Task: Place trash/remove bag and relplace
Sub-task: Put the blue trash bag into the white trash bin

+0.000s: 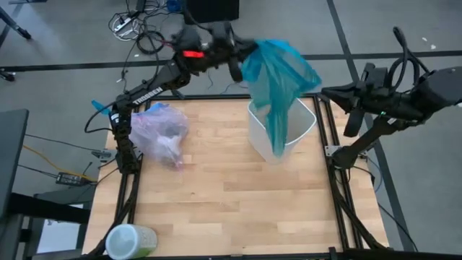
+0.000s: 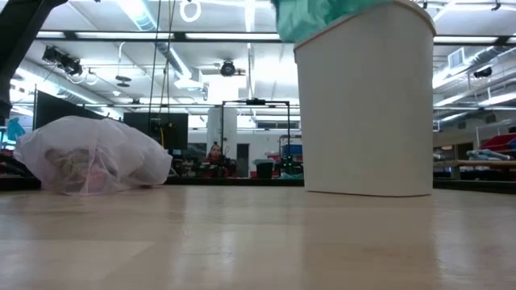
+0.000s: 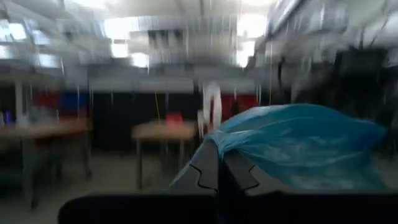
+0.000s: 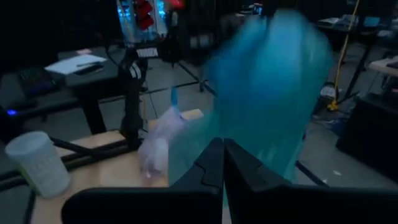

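A teal-green plastic bag (image 1: 278, 76) hangs above the white bin (image 1: 285, 137) at the table's far right, and my left gripper (image 1: 242, 66) is shut on its top. In the low view the teal plastic (image 2: 322, 16) drops into the bin's mouth (image 2: 367, 105). The pale pink-lavender bag (image 1: 162, 133), filled with trash, lies on its side on the table's left part (image 2: 93, 157). My right gripper (image 1: 326, 92) stands shut just right of the teal bag's top. In its wrist view (image 4: 222, 149) I see nothing between its fingers. My left gripper pinches a bunched part of the teal bag's top (image 3: 219, 140) between its two fingers. The fingers come from the table's far left, about level. The bag hangs slack below and beside them, its lower part (image 1: 276, 141) reaching down into the white bin.
A whitish-green cup (image 1: 131, 242) stands at the table's near left corner. Black frame rails run along the table's left and right edges (image 1: 339, 195). Cables lie on the floor beyond the far edge (image 1: 133, 29). Bare wood spans the table's middle and near part.
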Action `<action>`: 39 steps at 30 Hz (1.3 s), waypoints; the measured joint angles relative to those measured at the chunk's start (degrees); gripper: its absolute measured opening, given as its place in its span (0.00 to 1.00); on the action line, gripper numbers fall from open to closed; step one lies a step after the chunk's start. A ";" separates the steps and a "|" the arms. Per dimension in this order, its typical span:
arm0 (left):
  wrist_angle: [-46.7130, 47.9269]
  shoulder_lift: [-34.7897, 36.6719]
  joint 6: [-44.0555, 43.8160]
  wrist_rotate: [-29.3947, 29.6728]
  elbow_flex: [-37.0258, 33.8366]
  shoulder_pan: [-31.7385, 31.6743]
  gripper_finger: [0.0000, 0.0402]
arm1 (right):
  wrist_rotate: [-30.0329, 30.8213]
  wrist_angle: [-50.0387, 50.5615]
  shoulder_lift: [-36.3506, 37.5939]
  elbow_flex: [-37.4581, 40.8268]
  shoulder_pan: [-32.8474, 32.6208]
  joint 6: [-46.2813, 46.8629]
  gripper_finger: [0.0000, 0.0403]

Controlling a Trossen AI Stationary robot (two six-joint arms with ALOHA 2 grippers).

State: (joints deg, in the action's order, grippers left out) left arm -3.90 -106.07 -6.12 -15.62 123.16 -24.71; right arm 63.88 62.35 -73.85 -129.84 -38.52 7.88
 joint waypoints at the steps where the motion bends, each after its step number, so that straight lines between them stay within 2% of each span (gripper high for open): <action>1: -2.41 0.20 -0.84 -0.24 0.20 0.00 0.01 | 0.08 -0.10 -0.09 0.01 0.00 -0.98 0.00; 3: -5.21 0.36 -1.98 -2.67 0.28 0.04 0.01 | 0.46 -1.79 -0.51 0.04 0.00 -4.93 0.00; 5: -3.64 0.27 -0.02 -4.59 0.25 0.47 0.00 | 1.83 -5.84 -1.41 0.12 0.00 -11.70 0.00; 8: -0.14 -0.37 6.44 -3.18 -0.03 0.71 0.00 | 5.39 -15.07 -2.15 0.20 -0.03 -25.49 0.00; 11: -1.53 -1.26 11.48 -1.88 -0.03 0.63 0.00 | 8.42 -23.09 -2.61 0.07 0.00 -36.37 0.00; 14: -8.13 -2.70 12.93 0.02 0.12 0.78 0.00 | 8.49 -26.15 -2.82 0.07 0.00 -40.84 0.00; 16: -11.46 -3.43 10.84 0.12 0.06 0.82 0.00 | 8.41 -26.14 -3.03 0.12 -0.09 -41.54 0.00; 22: -13.48 -3.99 9.31 1.39 0.06 0.68 0.00 | 9.60 -26.27 -3.17 0.11 -0.83 -41.16 0.00; 25: -14.15 -4.01 10.39 7.28 0.06 0.74 0.00 | 18.09 -24.35 -3.86 0.11 -0.84 -40.56 0.00; 27: -16.31 -4.05 8.55 9.49 0.04 0.16 0.00 | 22.45 -20.58 -4.04 0.79 -1.16 -36.75 0.00; 33: -22.38 -3.97 5.61 8.70 0.06 -0.15 0.00 | 20.12 -7.66 -3.94 4.09 -2.32 -18.49 0.03; 39: -22.46 -4.01 3.98 9.05 0.04 -0.42 0.00 | 18.48 -2.69 -4.27 11.73 -0.03 -7.83 0.20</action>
State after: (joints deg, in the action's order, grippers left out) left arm -26.36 -110.08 -2.14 -6.57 123.20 -25.12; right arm 82.36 59.66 -78.13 -118.11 -38.56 0.05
